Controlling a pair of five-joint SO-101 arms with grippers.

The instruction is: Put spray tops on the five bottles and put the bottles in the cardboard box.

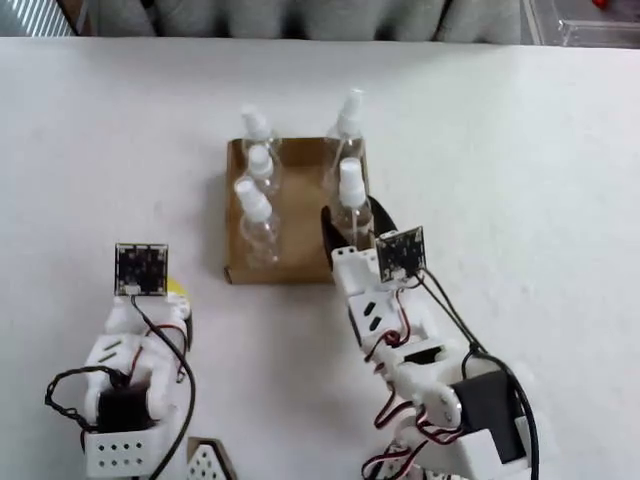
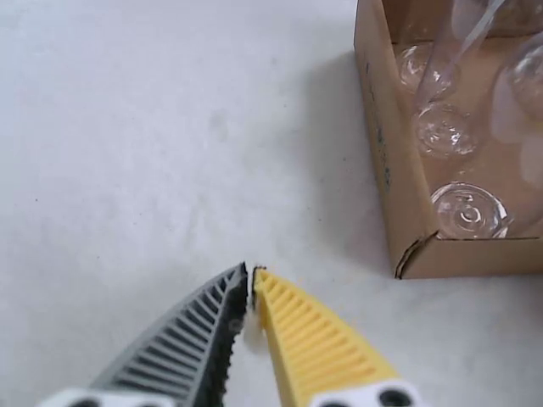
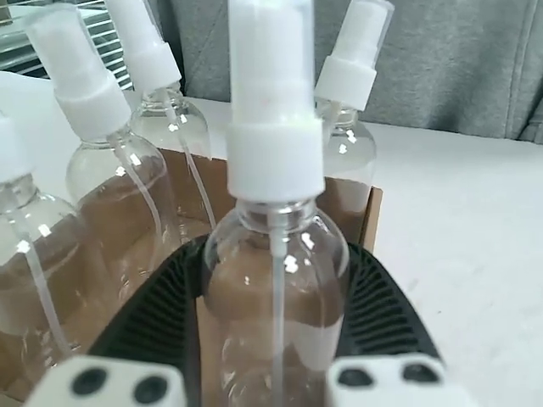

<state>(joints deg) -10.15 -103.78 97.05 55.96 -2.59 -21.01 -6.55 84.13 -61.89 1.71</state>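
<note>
A clear plastic bottle (image 3: 276,288) with a white spray top is clasped between the black fingers (image 3: 165,314) of the right gripper (image 1: 357,225) at the right side of the brown cardboard box (image 1: 303,210), nearest that arm. It is crowded by four other clear bottles (image 1: 257,215), all capped with spray tops and stood upright in the box, one just behind it and three along the left wall. The left gripper (image 2: 251,275) is held over bare tabletop beside the box's near left corner, its grey and yellow fingers pressed together on nothing. Everything is set on a white table (image 1: 500,150), backed by grey cloth (image 3: 458,59); a transparent plastic container (image 1: 580,25) is seen at the far right edge.
</note>
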